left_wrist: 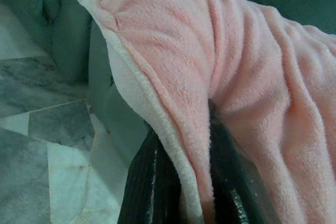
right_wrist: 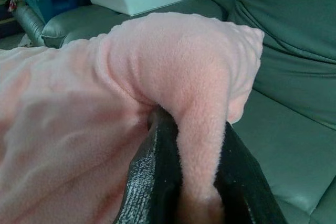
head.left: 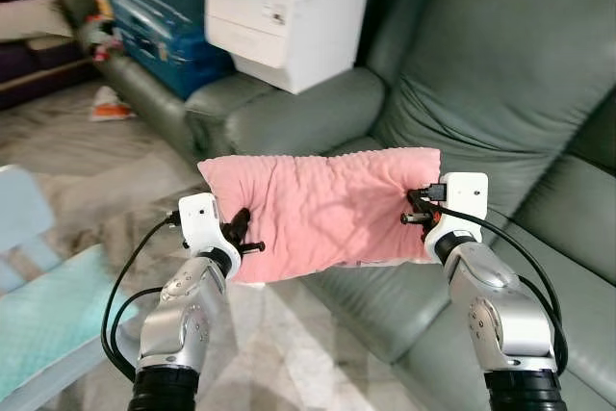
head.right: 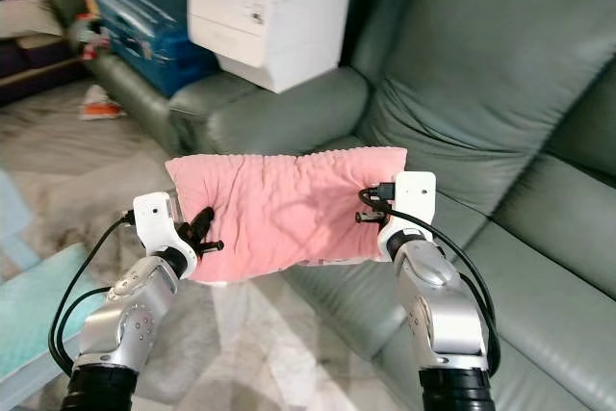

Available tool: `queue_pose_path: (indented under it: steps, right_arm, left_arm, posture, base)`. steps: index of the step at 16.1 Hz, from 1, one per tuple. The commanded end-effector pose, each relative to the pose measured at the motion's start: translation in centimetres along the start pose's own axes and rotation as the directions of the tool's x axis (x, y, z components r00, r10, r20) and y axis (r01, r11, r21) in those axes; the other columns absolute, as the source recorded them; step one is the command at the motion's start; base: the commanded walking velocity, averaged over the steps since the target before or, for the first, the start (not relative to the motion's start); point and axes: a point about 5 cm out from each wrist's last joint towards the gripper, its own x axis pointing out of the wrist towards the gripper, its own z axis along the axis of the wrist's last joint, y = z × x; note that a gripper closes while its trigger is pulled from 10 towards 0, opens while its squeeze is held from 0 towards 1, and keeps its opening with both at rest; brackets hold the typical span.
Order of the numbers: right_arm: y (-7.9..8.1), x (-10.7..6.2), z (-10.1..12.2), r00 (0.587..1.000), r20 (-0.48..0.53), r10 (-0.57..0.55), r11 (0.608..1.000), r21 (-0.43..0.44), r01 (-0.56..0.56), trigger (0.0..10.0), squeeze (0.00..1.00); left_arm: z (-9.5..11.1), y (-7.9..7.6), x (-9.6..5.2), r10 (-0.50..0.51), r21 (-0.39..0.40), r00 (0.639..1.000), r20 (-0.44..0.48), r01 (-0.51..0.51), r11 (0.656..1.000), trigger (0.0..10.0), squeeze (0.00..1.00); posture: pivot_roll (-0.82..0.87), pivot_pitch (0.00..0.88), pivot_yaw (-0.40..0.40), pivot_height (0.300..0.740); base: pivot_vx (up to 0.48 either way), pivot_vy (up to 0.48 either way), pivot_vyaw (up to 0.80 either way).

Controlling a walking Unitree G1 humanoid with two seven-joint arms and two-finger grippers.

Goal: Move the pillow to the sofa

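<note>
Fingers [left_wrist: 152, 182] of both grippers pinched on opposite ends of the pink pillow [head.left: 322, 211], above the sofa [head.left: 500, 93] seat.

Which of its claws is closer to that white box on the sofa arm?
Left. The left gripper pinches the pink pillow's end below the white box; the right gripper pinches the other end, further along the sofa.

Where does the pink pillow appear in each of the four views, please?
Left eye view: pillow at centre, between both grippers.
Right eye view: pillow slightly left of centre.
Left wrist view: pillow pinched in the jaws.
Right wrist view: pillow folded between the jaws.
Shared landmark: the green sofa behind it.
</note>
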Motion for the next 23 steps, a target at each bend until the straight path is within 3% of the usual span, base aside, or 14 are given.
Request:
queue_pose_path:
  steps: [1, 14, 21, 23]
  right_arm:
    - [0.3, -0.1, 0.7, 0.999, 0.03, 0.015, 1.0, -0.003, -0.015, 10.0, 0.0]
    - [0.2, -0.2, 0.4, 1.0, 0.015, 0.001, 1.0, -0.006, -0.001, 10.0, 0.0]
    - [0.1, -0.2, 0.4, 1.0, 0.009, -0.008, 1.0, -0.002, 0.008, 10.0, 0.0]
    - [0.1, -0.2, 0.3, 1.0, 0.0, -0.01, 1.0, 0.002, 0.01, 10.0, 0.0]
  left_arm:
    - [0.1, 0.2, 0.0, 0.007, 0.026, 1.0, -0.003, -0.007, 1.0, 10.0, 0.0]
    - [-0.2, -0.1, -0.1, -0.024, 0.052, 0.999, -0.033, 0.026, 0.998, 10.0, 0.0]
    - [0.3, -0.9, -0.2, -0.091, 0.065, 0.996, 0.011, 0.09, 0.994, 10.0, 0.0]
    - [0.3, -0.9, -0.2, -0.094, 0.064, 0.996, 0.012, 0.093, 0.994, 10.0, 0.0]
  posture:
    - [-0.17, 0.0, 0.006, 0.74]
    - [-0.17, 0.0, 0.012, 0.74]
    - [-0.18, 0.0, 0.015, 0.74]
    - [-0.17, 0.0, 0.015, 0.74]
  base:
    - [0.0, 0.48, 0.0]
    - [0.0, 0.48, 0.0]
    - [0.0, 0.0, 0.0]
    - [0.0, 0.0, -0.78]
